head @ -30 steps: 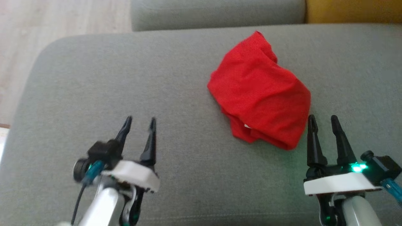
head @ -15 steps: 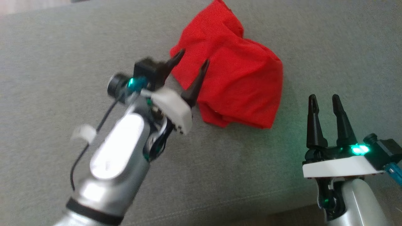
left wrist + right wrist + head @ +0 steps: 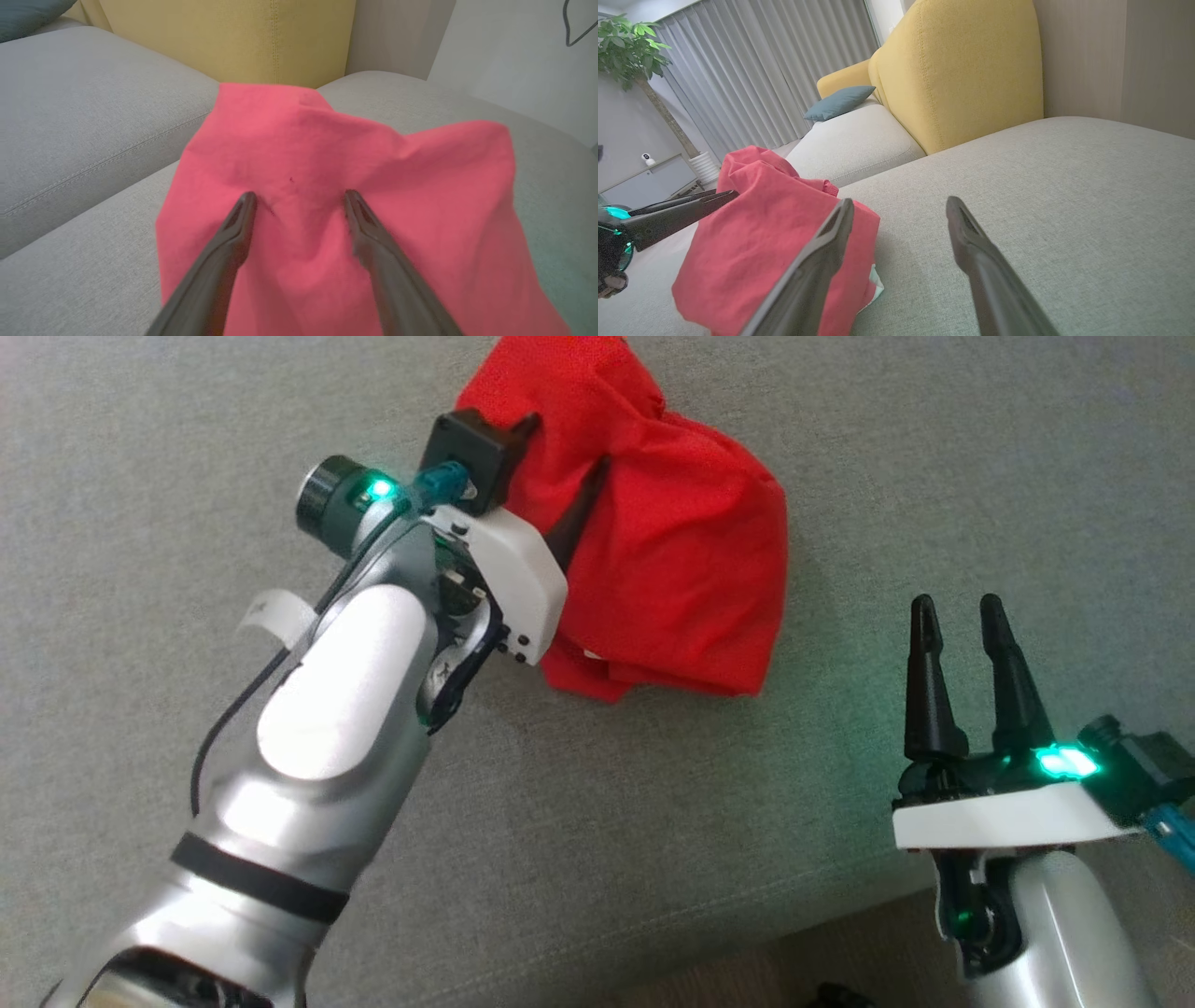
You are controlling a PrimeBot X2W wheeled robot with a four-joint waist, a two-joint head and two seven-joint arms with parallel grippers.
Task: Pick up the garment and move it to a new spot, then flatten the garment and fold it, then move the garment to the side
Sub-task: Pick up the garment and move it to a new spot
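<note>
Head view: L fingers [image 3: 577, 509] are spread wide w/ nothing pinched. Their tips sit over the near-left edge of the red garment [image 3: 691, 569]; can't tell if they touch the cloth. The garment lies crumpled on the grey sofa cushion [image 3: 653, 821], ahead and to the left of the R fingers [image 3: 926, 691], clear of them. The R fingers are also splayed and empty, over bare cushion.

L wrist view: both fingers stand apart, tips at the garment's slope, w/ cloth btwn and beyond them, bunched into two humps. A yellow backrest [image 3: 233, 37] stands farther beyond the tips.

R wrist view: fingers apart, bare cushion btwn them. The garment is just to their left, and the left finger overlaps it in this view. The L fingers show at the far left, pointing at the garment's upper side. Beyond are a blue pillow [image 3: 838, 100], grey curtains [image 3: 761, 70] and a potted plant [image 3: 626, 42].
</note>
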